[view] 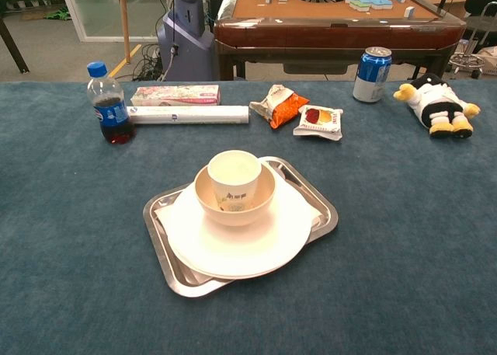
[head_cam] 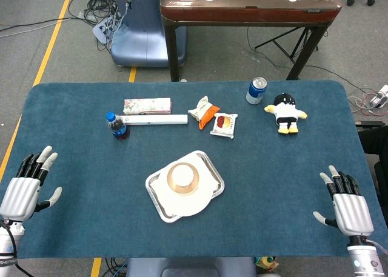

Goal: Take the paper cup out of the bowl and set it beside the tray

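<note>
A white paper cup [view: 234, 176] stands upright inside a cream bowl [view: 258, 203]; the cup [head_cam: 183, 175] also shows from above in the head view. The bowl [head_cam: 194, 185] sits on a white plate [view: 248, 246] on a metal tray [view: 324, 213] at the table's middle. My left hand [head_cam: 27, 185] hovers open above the front left edge, far from the tray [head_cam: 213, 171]. My right hand [head_cam: 347, 203] hovers open above the front right, also well away. Neither hand shows in the chest view.
Behind the tray lie a cola bottle [view: 109, 105], a pink box [view: 175, 96], a white tube [view: 189, 115], two snack packets [view: 278, 105] [view: 319, 121], a blue can [view: 372, 74] and a penguin plush [view: 436, 106]. A mahjong table [head_cam: 250, 4] stands beyond the far edge.
</note>
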`<move>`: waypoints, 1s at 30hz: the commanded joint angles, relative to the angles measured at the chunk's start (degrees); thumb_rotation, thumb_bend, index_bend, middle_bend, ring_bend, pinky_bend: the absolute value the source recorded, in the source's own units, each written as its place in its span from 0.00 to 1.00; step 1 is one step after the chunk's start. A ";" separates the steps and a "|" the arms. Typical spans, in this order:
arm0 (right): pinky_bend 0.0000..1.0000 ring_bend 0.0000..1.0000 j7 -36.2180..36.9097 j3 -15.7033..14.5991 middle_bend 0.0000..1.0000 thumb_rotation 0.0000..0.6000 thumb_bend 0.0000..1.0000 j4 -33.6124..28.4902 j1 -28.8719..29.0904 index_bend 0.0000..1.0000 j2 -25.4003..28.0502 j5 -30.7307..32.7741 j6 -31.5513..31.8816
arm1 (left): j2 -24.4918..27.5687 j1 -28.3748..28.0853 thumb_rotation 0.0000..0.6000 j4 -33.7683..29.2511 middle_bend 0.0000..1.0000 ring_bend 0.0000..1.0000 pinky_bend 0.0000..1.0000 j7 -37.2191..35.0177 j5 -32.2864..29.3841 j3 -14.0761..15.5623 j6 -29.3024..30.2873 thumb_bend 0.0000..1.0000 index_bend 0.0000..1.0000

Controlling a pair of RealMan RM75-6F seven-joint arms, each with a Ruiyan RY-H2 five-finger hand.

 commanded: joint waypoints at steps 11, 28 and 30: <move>0.00 0.00 2.55 -0.97 0.00 1.00 0.21 0.86 0.26 0.00 0.99 -1.50 -1.41 | -0.64 0.21 1.00 -0.68 0.00 0.00 0.00 2.38 -0.11 0.03 -0.07 0.32 0.00; 0.00 0.00 3.25 -0.12 0.00 1.00 0.21 -0.09 2.70 0.00 1.52 0.22 -5.76 | 1.17 -2.45 1.00 -6.05 0.00 0.00 0.00 8.15 2.76 0.83 -4.21 0.32 0.00; 0.00 0.00 3.47 -0.02 0.00 1.00 0.21 -0.13 3.07 0.00 1.59 0.66 -6.51 | 1.64 -3.55 1.00 -8.14 0.00 0.00 0.00 10.79 3.20 0.52 -5.42 0.32 0.00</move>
